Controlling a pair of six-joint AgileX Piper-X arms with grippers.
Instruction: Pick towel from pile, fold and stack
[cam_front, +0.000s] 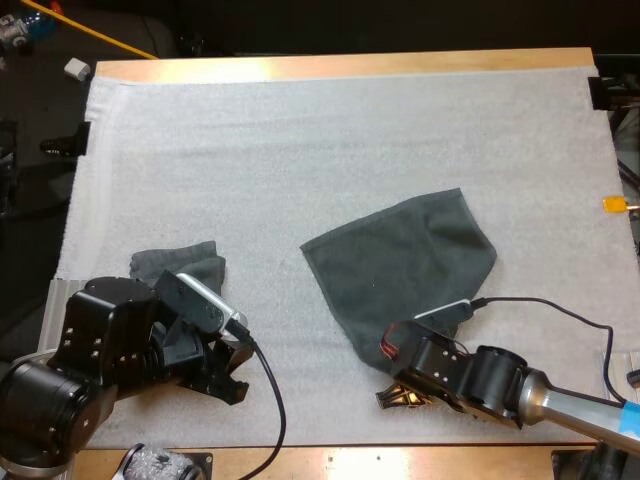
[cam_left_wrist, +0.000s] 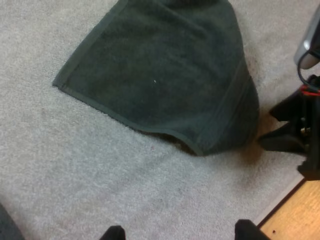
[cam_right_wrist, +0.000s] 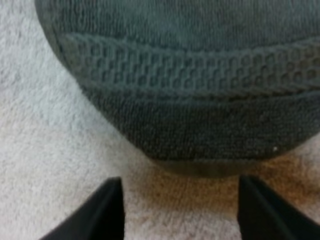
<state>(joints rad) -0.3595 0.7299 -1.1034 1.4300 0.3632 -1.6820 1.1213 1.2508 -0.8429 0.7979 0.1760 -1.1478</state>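
Note:
A dark grey-green towel (cam_front: 400, 265) lies spread flat on the white mat, right of centre. My right gripper (cam_front: 393, 398) sits low at its near corner, open, with the fingertips just short of the hemmed edge (cam_right_wrist: 190, 100) and the mat bare between them (cam_right_wrist: 180, 212). A second, folded towel (cam_front: 180, 265) lies at the left, just beyond my left arm. My left gripper (cam_front: 235, 388) hovers open over bare mat, left of the spread towel (cam_left_wrist: 160, 70); its fingertips (cam_left_wrist: 114, 232) stand wide apart. From the left wrist view my right gripper (cam_left_wrist: 287, 135) shows at the towel's near corner.
The mat's near edge and the wooden table strip (cam_left_wrist: 295, 215) run close behind both grippers. Open mat (cam_front: 330, 130) stretches across the far half of the table.

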